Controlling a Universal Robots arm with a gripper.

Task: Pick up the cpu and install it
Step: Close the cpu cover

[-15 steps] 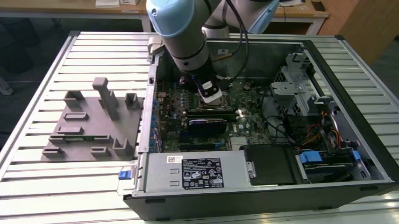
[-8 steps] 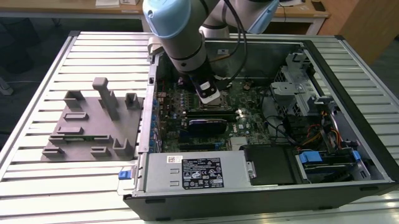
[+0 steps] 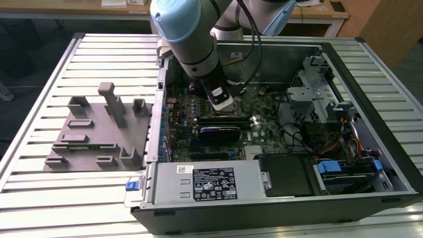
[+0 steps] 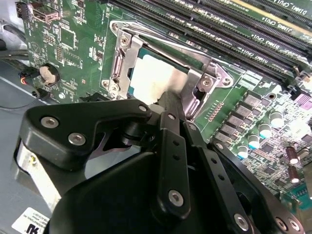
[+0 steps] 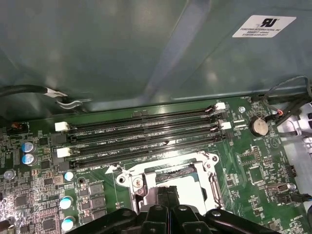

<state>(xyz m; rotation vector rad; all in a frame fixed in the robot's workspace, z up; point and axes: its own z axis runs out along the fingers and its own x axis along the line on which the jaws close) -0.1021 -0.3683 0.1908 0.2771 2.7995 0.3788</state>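
Exterior view, pincer (image 3: 221, 103): lowered inside the open computer case (image 3: 370, 59), over the middle of the motherboard (image 3: 264, 124).
Exterior view, surface: slatted worktop (image 3: 39, 198); the case lies along its edge at the exterior view's right, and a grey fixture (image 3: 99, 134) sits near the opposite edge.
Second wrist view, cpu (image 4: 153, 78): lies flat within the socket frame (image 4: 122, 53), silvery top upward. The pincer tip is at its edge; contact cannot be told.
Second wrist view, handling: judged light, stiff, thin, slick-topped and delicate underneath; best held by two opposite edges.
First wrist view, pincer (image 5: 166, 192): drawn narrow, nothing between its fingers.
First wrist view, room: tight; memory slots (image 5: 141, 129) lie just beside the frame.
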